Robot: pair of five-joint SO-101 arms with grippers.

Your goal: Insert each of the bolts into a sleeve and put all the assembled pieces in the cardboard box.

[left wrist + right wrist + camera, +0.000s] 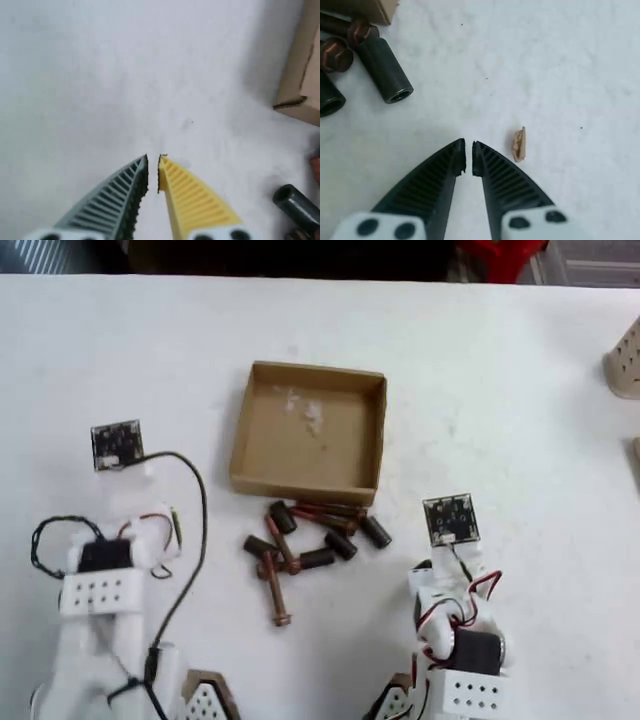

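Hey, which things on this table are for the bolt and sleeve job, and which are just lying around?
For the job: bolts, sleeves, cardboard box.

Just lying about: small tan scrap, beige perforated object.

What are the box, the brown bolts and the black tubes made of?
The cardboard box looks like matte brown cardboard with folded walls. The bolts seem metal, coppery or rusty by their reddish sheen. The sleeves look like smooth dark metal, slightly glossy; hard plastic is possible.
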